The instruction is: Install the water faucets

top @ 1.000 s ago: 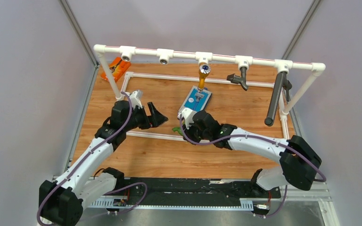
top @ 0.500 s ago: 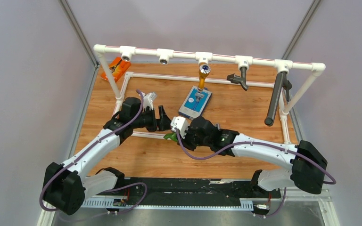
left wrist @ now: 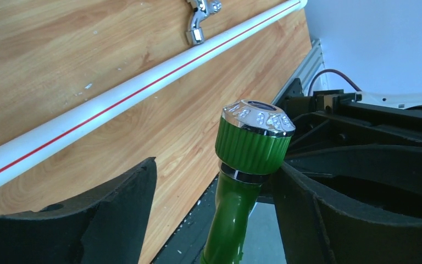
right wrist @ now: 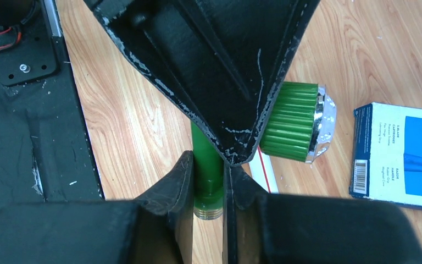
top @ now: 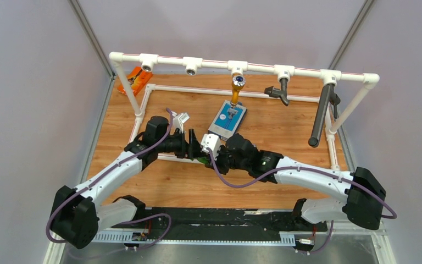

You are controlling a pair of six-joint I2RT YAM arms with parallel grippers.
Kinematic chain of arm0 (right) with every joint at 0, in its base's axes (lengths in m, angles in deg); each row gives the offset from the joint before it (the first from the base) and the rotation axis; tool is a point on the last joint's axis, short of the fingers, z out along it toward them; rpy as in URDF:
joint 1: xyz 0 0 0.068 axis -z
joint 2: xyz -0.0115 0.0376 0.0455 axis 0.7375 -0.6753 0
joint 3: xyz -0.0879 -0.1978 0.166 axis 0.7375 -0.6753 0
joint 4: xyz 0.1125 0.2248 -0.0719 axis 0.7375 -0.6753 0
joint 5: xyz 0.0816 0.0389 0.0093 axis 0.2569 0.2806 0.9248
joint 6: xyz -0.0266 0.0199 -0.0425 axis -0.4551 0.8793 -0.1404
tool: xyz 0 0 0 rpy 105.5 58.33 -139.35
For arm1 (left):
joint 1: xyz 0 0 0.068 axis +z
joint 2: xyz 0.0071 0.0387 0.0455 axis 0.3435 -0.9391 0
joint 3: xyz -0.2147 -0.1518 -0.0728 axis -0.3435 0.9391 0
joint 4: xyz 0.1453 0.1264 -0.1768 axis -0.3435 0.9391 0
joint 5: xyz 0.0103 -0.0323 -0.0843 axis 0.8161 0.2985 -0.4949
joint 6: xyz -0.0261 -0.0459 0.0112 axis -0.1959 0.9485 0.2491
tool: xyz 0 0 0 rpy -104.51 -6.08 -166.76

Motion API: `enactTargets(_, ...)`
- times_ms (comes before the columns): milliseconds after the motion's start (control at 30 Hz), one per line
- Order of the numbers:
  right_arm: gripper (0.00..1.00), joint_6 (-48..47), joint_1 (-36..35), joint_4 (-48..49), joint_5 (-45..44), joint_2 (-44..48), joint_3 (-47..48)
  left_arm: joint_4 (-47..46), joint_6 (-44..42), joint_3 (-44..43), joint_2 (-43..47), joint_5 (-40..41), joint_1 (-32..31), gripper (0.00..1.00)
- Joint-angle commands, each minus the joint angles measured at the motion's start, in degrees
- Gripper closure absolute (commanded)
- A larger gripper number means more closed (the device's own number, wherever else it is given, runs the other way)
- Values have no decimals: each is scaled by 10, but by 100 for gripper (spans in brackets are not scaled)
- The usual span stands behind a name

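While in right gripper (right wrist: 207, 171), green faucet (right wrist: 290, 130), chrome-capped

The top camera looks down from high behind the near edge over the whole desk (top: 286, 190), while both wrist cameras sit close, facing one green faucet (left wrist: 254, 144) from opposite sides.

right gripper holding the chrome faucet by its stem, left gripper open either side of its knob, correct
Not chrome: the right wrist view shows the right gripper holding the green faucet by its stem. The left gripper is open either side of its knob.
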Motion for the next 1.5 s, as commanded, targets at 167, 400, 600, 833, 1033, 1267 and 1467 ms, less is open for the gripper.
enactTargets(167,93,-6,-1,48,3,14,13,-37,2,2,8,-13,-10,78)
enactTargets(400,34,-4,0,49,-33,25,-3,-39,107,38,105,145,19,100)
enactTargets(600,15,0,12,10,-69,-21,18,-31,246,113,258,258,88,100)
enactTargets(833,17,82,76,-100,-96,-158,87,49,323,150,420,418,105,100)
enactTargets(1033,20,128,132,-145,-69,-229,87,54,358,185,506,447,105,100)
enactTargets(1267,35,165,124,-164,20,-237,58,21,364,190,496,441,105,100)
enactTargets(1467,54,183,42,-192,47,-231,75,9,376,189,493,469,105,100)
